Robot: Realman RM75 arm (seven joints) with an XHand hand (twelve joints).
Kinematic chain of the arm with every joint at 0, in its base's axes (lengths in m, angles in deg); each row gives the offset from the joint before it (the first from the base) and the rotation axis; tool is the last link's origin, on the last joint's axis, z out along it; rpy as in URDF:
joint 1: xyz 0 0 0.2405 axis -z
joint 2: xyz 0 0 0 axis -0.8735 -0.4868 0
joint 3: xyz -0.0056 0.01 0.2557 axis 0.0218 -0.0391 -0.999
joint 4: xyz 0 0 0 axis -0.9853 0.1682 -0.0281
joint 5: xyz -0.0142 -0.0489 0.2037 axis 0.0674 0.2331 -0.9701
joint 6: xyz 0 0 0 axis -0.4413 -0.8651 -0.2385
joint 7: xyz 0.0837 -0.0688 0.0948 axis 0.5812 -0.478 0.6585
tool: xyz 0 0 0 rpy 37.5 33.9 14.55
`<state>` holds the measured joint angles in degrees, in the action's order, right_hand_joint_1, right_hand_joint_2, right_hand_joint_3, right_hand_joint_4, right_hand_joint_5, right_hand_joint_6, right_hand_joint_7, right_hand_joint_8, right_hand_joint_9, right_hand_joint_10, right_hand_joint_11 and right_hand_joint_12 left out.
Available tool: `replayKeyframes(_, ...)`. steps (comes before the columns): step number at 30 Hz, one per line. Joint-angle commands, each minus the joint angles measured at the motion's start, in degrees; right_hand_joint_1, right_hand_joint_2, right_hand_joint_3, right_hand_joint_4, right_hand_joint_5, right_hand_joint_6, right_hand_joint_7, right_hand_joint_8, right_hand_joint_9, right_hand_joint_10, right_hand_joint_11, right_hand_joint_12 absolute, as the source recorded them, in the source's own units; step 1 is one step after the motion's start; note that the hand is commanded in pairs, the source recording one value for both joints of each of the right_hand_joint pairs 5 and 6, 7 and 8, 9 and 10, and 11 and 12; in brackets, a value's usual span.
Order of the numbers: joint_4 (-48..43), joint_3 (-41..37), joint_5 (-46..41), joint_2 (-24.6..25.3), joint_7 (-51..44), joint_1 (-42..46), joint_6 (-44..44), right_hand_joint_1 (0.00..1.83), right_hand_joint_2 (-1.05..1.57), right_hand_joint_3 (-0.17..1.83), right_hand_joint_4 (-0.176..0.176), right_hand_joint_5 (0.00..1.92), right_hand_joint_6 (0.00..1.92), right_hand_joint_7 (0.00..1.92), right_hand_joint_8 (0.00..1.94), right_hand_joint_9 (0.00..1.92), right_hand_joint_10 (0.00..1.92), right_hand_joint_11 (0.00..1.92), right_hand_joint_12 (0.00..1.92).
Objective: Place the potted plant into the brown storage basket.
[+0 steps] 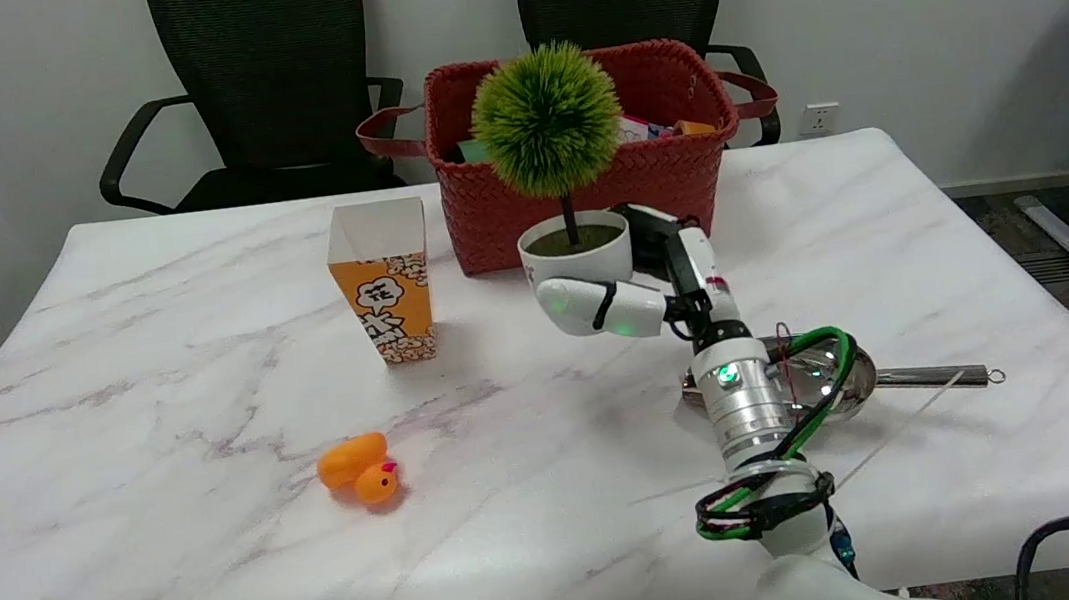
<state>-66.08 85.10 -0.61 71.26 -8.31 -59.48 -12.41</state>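
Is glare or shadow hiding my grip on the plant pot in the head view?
Head view: even, soft light, sharp focus; only faint shadows under the right hand and the popcorn box. No glare on the potted plant; the only bright glints are on the steel ladle. The hand grips the pot's rim and side, but the pot hides the far fingers.
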Motion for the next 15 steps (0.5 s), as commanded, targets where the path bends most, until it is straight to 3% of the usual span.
replayKeyframes(1, 1.90, -3.38, 2.22, -2.64, 0.00, -6.26, -0.24, 1.17, 0.50, 0.15, 0.000, 0.92, 0.92, 1.32, 1.32, 1.11, 1.11, 0.74, 0.74)
replayKeyframes(15, 6.37, -7.34, 2.22, -3.95, 0.00, -12.56, -1.64, 1.17, 0.45, 0.15, 0.000, 0.81, 0.81, 1.31, 1.31, 1.09, 1.09, 0.73, 0.73)
